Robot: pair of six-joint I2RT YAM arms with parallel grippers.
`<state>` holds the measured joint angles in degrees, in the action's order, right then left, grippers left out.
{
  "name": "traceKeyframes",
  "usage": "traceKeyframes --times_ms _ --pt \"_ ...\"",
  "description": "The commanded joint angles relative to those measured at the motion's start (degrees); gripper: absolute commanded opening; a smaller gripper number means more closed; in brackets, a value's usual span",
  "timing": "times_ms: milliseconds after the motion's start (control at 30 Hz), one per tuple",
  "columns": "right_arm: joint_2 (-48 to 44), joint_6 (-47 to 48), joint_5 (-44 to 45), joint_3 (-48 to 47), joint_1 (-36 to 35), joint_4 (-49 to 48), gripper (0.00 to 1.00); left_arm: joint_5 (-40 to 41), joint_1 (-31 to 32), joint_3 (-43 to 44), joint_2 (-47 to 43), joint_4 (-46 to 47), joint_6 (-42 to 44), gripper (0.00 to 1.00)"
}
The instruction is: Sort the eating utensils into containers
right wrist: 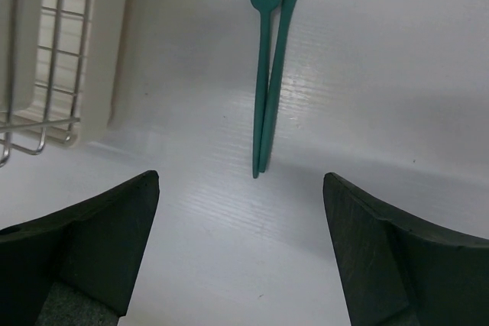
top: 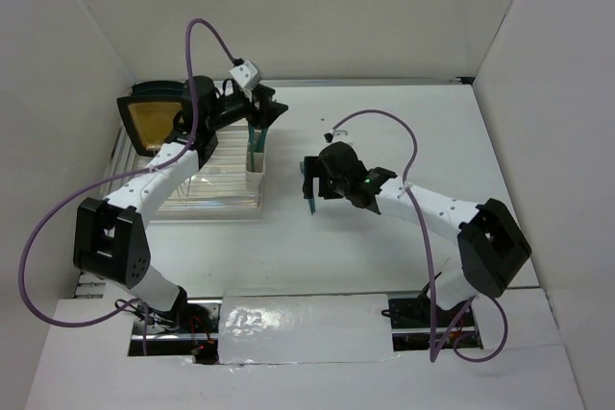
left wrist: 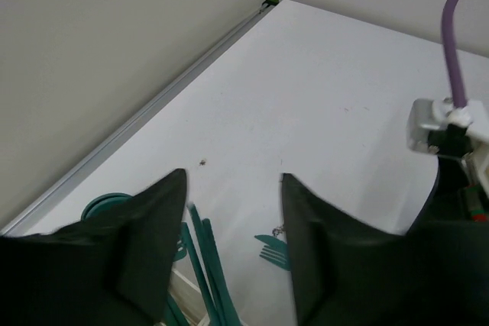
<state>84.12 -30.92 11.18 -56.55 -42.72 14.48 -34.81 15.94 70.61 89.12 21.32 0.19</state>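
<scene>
Several teal utensils (top: 257, 139) stand in a cream-white container (top: 255, 178) at the right end of the dish rack. My left gripper (top: 268, 108) hovers open and empty just above them; its wrist view shows the utensils (left wrist: 203, 265) below the left finger and a fork head (left wrist: 273, 248) on the table beyond. My right gripper (top: 309, 174) is open and empty above a teal fork (right wrist: 262, 74) and a second teal utensil (right wrist: 280, 59), which lie side by side on the table. They also show in the top view (top: 311, 201). A second container is not distinguishable.
The clear-and-white wire dish rack (top: 207, 184) sits at the left, its side in the right wrist view (right wrist: 57, 51). A black-rimmed yellow plate (top: 154, 117) stands at its far end. The white walls (top: 317, 7) close in behind and at both sides.
</scene>
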Motion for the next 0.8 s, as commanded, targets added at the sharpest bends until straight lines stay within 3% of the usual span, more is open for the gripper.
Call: traceKeyframes --times_ms 0,133,333,600,767 --pt "1.8 -0.7 0.1 -1.5 -0.2 -4.5 0.92 0.9 0.0 -0.1 -3.0 2.8 1.5 0.68" --pt "6.0 0.0 0.1 -3.5 -0.1 -5.0 0.82 3.2 -0.1 2.2 -4.9 0.2 0.2 0.85" --pt "14.6 1.2 2.0 -6.8 -0.2 -5.6 0.65 10.2 -0.1 6.9 -10.4 -7.4 -5.2 0.88" --pt "22.1 3.0 6.7 -12.4 -0.1 -2.5 0.46 6.3 -0.2 -2.5 -24.5 -5.9 -8.8 0.92" --pt "23.2 2.4 7.3 -13.1 0.0 -2.6 0.44 6.3 -0.4 -5.9 -27.9 -8.7 -8.8 0.92"
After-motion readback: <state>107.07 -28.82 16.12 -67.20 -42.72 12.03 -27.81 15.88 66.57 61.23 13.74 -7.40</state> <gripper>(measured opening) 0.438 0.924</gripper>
